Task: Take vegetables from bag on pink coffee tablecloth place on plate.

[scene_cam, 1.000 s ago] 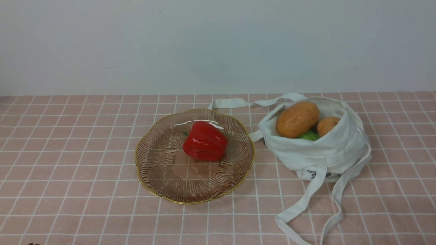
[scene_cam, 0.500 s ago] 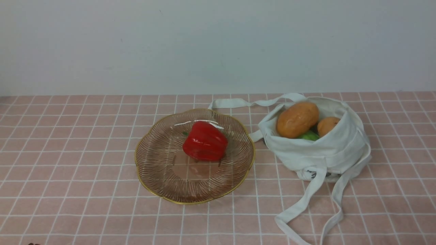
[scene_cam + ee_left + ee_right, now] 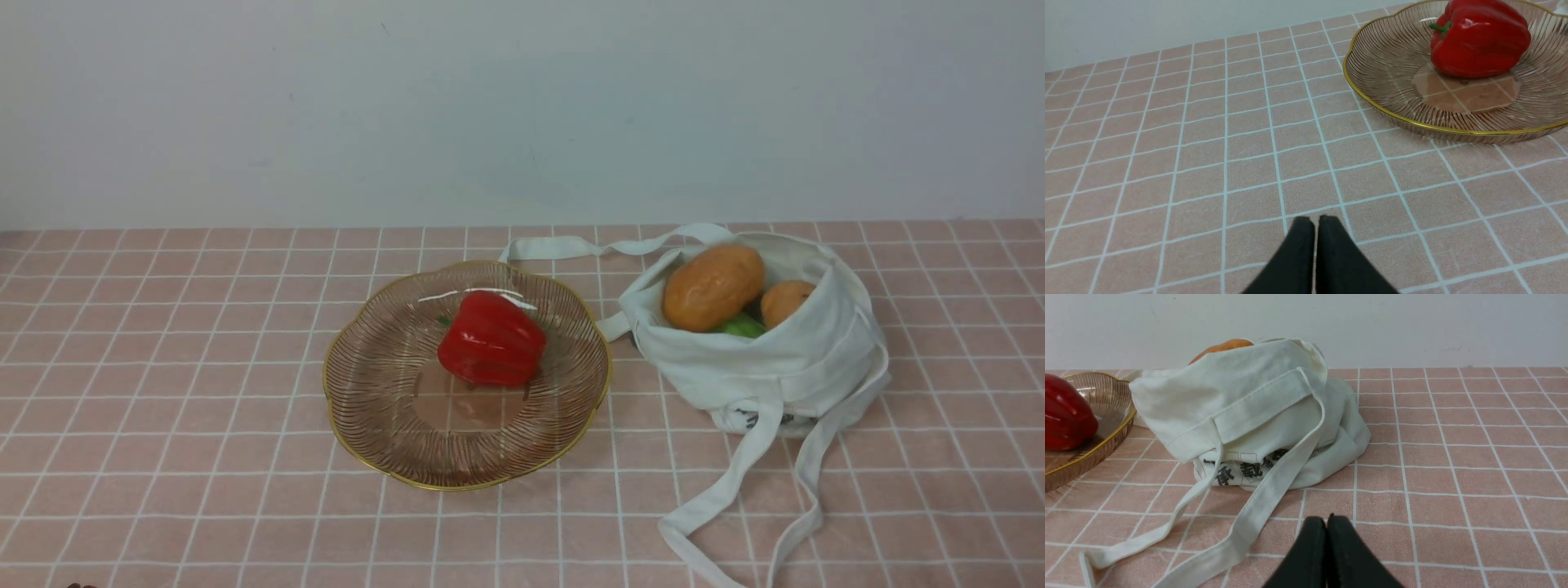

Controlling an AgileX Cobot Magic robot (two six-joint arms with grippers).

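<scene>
Beside the plate (image 3: 359, 425) and bag (image 3: 800, 359), bare tablecloth (image 3: 163, 408) lies under both closed, empty pincers (image 3: 1316, 222) (image 3: 1327, 520).

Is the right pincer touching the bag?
Apart. The right wrist view shows bare tablecloth between the shut right pincer and the bag.

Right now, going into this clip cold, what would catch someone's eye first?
First the glossy red bell pepper, lying alone in the gold-rimmed plate at the middle of the pink checked tablecloth. Next, the slumped off-white bag to the plate's right, its mouth open on two tan-orange lumps and a green piece, straps trailing toward the near edge.
</scene>
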